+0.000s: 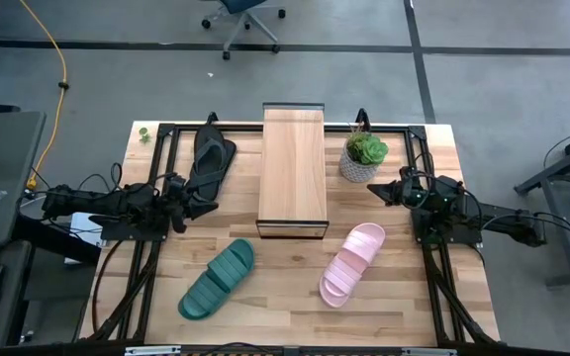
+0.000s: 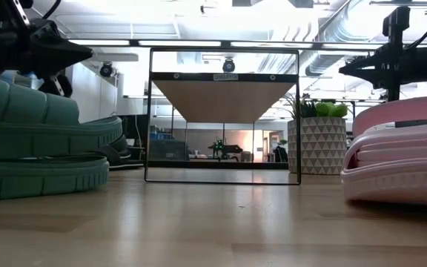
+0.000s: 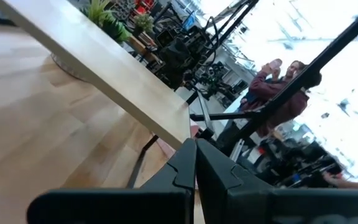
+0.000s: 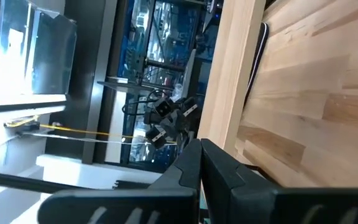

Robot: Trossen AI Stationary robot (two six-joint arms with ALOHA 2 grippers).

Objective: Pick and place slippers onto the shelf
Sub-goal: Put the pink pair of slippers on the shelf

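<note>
Shelf [image 1: 293, 163] stands bare mid-table [image 1: 275, 307]; teal slide [image 1: 218, 280] and pink slide [image 1: 353, 263] lie before it, black flip-flop [image 1: 211, 158] left; left hand [image 1: 204, 205] and right hand [image 1: 374, 188] wait, fingers together, empty; first pick apparently pending, needing parted fingers.

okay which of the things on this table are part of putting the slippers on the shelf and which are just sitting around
Part of the job:
pale pink slide slipper
dark teal-green ribbed slide slipper
black thong flip-flop
long narrow wooden-topped shelf with black metal frame

Just lying about:
small green plant in a patterned white pot
</note>
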